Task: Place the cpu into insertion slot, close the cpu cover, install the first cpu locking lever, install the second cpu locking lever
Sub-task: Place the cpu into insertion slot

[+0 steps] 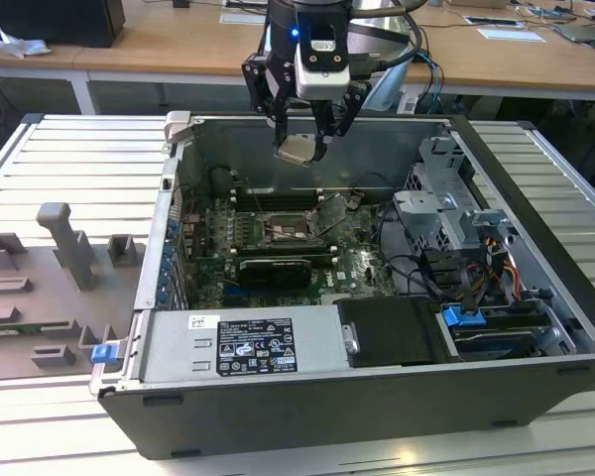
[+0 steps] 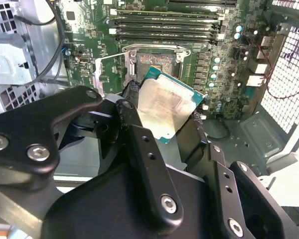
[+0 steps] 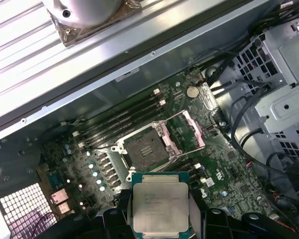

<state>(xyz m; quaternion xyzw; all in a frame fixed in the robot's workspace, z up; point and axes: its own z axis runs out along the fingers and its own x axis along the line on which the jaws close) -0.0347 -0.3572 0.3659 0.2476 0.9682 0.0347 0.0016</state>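
My gripper (image 1: 302, 139) is shut on the cpu (image 1: 297, 150), a flat square chip with a pale metal top, held high above the open computer case near its back wall. In both wrist views the cpu (image 2: 164, 107) (image 3: 160, 206) sits between the black fingers (image 3: 120, 219), well above the board. The insertion slot (image 1: 283, 227) (image 2: 157, 62) (image 3: 144, 152) lies bare with its dark centre showing. The cpu cover (image 1: 333, 212) (image 3: 190, 130) (image 2: 108, 74) stands swung up beside the slot.
Long black memory slots (image 1: 278, 191) run behind the socket and a black card (image 1: 275, 268) lies in front of it. A drive cage with cables (image 1: 456, 223) fills the exterior view's right. Grey fixtures (image 1: 64, 248) stand on the slatted table at the left.
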